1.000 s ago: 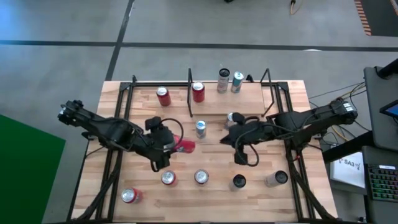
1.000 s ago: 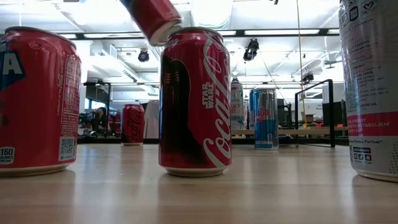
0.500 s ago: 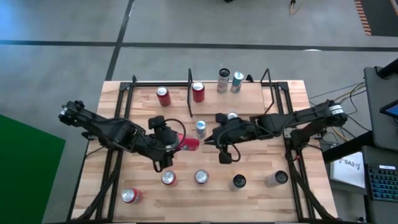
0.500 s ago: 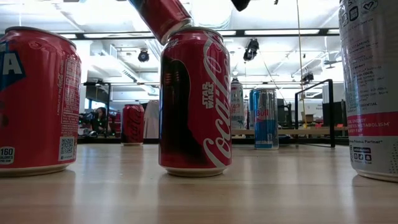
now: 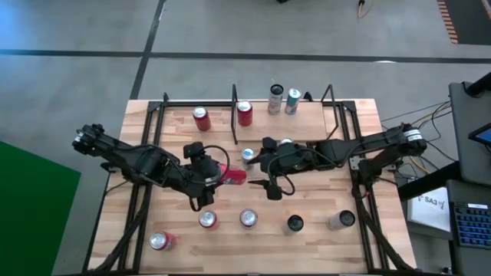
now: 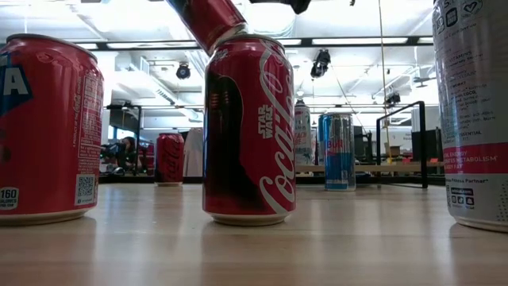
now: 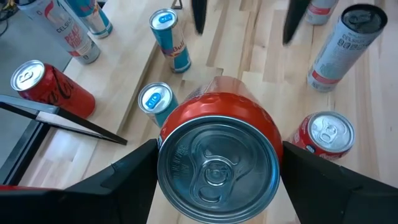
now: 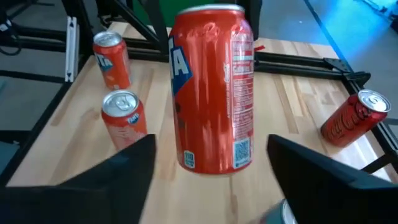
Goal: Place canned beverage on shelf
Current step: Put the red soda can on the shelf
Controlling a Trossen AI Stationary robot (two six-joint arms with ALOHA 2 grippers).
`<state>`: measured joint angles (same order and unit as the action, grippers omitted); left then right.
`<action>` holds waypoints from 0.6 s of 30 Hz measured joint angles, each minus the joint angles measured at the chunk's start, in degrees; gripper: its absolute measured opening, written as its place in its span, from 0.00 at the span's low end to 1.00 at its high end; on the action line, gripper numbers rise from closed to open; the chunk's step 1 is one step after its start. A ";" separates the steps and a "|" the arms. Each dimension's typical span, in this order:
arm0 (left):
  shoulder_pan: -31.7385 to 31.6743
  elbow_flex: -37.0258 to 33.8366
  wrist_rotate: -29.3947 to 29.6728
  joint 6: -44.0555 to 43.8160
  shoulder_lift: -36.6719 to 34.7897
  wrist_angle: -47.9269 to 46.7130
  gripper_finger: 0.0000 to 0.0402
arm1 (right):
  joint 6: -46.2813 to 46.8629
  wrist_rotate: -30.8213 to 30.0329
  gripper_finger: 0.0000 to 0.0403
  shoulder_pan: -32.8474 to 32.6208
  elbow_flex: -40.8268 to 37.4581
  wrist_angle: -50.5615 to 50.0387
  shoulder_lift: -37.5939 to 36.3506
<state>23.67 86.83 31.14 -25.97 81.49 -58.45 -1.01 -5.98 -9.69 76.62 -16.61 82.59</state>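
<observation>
Held can (image 5: pixel 233 177) red with silver lid; Coca-Cola can (image 6: pixel 249 131) red and black, white script; shelf (image 5: pixel 307 126) pale wood, black rails; table (image 5: pixel 253 241) light plank.

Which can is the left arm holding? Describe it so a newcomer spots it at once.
Start at the wooden table and look to its middle, between the two arms. The red can is clamped in the left end effector. Unlike the upright cans around it, it lies sideways, off the table.
</observation>
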 joint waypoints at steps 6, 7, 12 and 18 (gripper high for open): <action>-0.96 0.00 0.05 1.67 0.00 2.46 0.70 | -1.39 0.00 0.92 0.32 -0.02 1.82 1.36; -1.02 0.00 0.10 2.35 0.00 3.18 0.70 | -1.63 -0.03 0.92 0.54 -0.07 2.05 1.86; -1.29 0.00 0.09 4.65 0.00 6.26 0.69 | -2.64 0.13 0.93 1.82 -0.04 2.87 3.27; -1.95 0.00 0.13 6.34 -0.03 7.87 0.69 | -3.76 0.28 0.93 2.80 0.00 3.25 4.68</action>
<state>21.72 86.83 31.26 -19.63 81.46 -50.57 -4.78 -5.70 -6.90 76.62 -13.36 87.27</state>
